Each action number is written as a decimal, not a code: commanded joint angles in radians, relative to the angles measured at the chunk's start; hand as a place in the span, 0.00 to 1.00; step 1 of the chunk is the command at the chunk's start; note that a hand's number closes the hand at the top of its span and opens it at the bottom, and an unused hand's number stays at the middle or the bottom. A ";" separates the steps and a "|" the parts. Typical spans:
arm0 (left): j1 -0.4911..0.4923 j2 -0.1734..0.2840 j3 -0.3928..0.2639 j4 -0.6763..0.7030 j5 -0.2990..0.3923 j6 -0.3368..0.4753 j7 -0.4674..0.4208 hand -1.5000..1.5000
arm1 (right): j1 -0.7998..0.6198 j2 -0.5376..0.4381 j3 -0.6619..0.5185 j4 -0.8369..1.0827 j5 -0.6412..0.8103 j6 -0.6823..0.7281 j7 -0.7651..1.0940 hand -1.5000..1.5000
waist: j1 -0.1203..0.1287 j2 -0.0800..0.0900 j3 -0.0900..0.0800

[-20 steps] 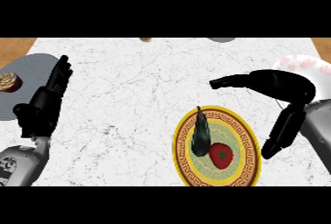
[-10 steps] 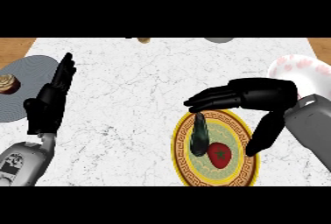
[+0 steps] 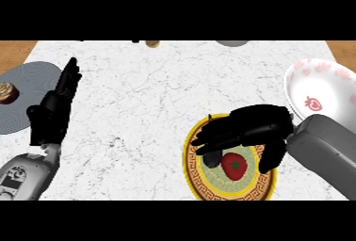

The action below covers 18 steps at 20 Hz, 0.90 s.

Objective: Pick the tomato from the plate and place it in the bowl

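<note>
the tomato (image 3: pixel 235 165) lies on the plate (image 3: pixel 197 186), near right. right hand (image 3: pixel 252 130) hovers above it, fingers wide, holding nothing. likely smooth, soft, light: cup its rounded sides.

White marbled counter (image 3: pixel 160 94), wooden edges at far corners

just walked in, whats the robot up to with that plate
The right hand hovers over the yellow-rimmed plate, fingers spread above the tomato, not yet closed on it. A dark green vegetable lies beside the tomato. The strawberry-patterned bowl waits at the right edge, nothing visible inside. The left hand rests open at the left, near a grey plate.
</note>
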 commanded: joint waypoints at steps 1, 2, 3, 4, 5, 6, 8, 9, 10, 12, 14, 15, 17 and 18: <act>0.003 0.002 0.028 0.035 0.010 -0.024 -0.029 0.50 | -0.028 0.002 0.116 0.079 0.149 0.031 -0.179 0.00 | -0.012 -0.002 -0.002; 0.032 -0.011 0.009 0.008 -0.005 -0.009 -0.025 0.50 | -0.028 0.014 0.135 0.130 0.173 0.002 -0.187 0.00 | -0.008 -0.003 -0.001; -0.012 -0.020 0.009 0.018 -0.022 0.005 0.009 0.50 | -0.043 0.048 0.157 0.138 0.210 -0.032 -0.169 0.00 | -0.017 -0.004 -0.001; 0.034 0.006 0.031 -0.020 -0.006 -0.012 -0.009 0.50 | -0.058 0.014 0.158 0.151 0.215 -0.015 -0.176 0.00 | -0.013 -0.007 -0.002; 0.050 -0.005 -0.004 -0.034 -0.038 -0.003 0.020 0.50 | -0.087 0.077 0.155 0.185 0.222 -0.009 -0.126 0.00 | -0.015 -0.009 -0.002; -0.025 -0.015 0.037 0.019 -0.015 -0.013 0.029 0.50 | -0.062 0.054 0.167 0.202 0.240 -0.038 -0.179 0.00 | -0.028 -0.007 -0.002; 0.046 -0.032 0.004 -0.028 -0.054 0.005 0.009 0.50 | -0.040 0.074 0.181 0.249 0.278 -0.083 -0.192 0.00 | -0.026 -0.009 -0.002; -0.023 -0.005 0.066 0.046 -0.013 -0.044 0.002 0.50 | -0.053 0.107 0.188 0.265 0.284 -0.080 -0.186 0.00 | -0.031 -0.007 -0.002; 0.036 -0.005 0.040 -0.025 -0.033 -0.031 0.013 0.50 | -0.060 0.166 0.189 0.348 0.296 -0.114 -0.192 0.00 | -0.019 -0.007 -0.002; 0.043 -0.010 0.069 -0.009 -0.026 -0.042 0.004 0.50 | -0.041 0.133 0.177 0.307 0.307 -0.116 -0.230 0.00 | -0.031 -0.010 -0.002; 0.032 -0.025 0.069 0.020 -0.038 -0.048 -0.005 0.50 | -0.048 0.160 0.169 0.360 0.312 -0.110 -0.237 0.00 | -0.033 -0.009 -0.002; 0.038 -0.039 0.057 0.012 -0.063 -0.025 -0.017 0.50 | -0.010 0.191 0.209 0.373 0.349 -0.160 -0.217 0.00 | -0.033 -0.009 -0.002; 0.045 -0.020 0.094 0.005 -0.030 -0.069 -0.008 0.50 | -0.048 0.232 0.184 0.419 0.353 -0.123 -0.210 0.00 | -0.031 -0.009 -0.002; 0.012 -0.040 0.064 -0.019 -0.072 -0.038 0.059 0.50 | -0.013 0.203 0.184 0.375 0.360 -0.133 -0.217 0.00 | -0.038 -0.011 -0.002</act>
